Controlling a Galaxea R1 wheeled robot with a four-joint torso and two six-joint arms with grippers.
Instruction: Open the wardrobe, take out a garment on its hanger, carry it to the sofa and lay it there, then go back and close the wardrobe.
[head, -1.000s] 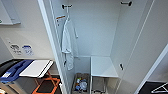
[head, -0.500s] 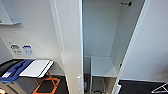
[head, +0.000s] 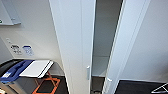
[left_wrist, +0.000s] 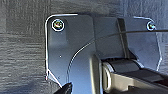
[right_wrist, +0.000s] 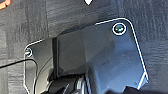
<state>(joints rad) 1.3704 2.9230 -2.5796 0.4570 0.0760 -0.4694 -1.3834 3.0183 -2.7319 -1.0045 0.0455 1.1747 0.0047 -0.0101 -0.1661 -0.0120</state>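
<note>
The white wardrobe (head: 75, 37) stands right in front of me in the head view. Its left door (head: 82, 45) is swung across most of the opening, with its small handle (head: 87, 72) low on the edge. The right door (head: 122, 50) stands ajar, its handle (head: 109, 80) near the bottom. Between the two doors a narrow gap (head: 102, 45) shows a bare white inside wall and a shelf. Both wrist views look down on dark grey carpet (left_wrist: 22, 50) (right_wrist: 25, 30) past the robot's own plate.
At the lower left, a dark bin (head: 10, 75) carries a blue item and white sheets (head: 37, 68). An orange frame (head: 47, 85) lies on the floor beside it. The white wall (head: 27, 50) has small stickers. A thin pale triangular outline (head: 160, 88) lies on a dark surface at the lower right.
The left door has swung from wide open to nearly across the opening, hiding the white shirt seen inside before. The doors now look closer to shut.
</note>
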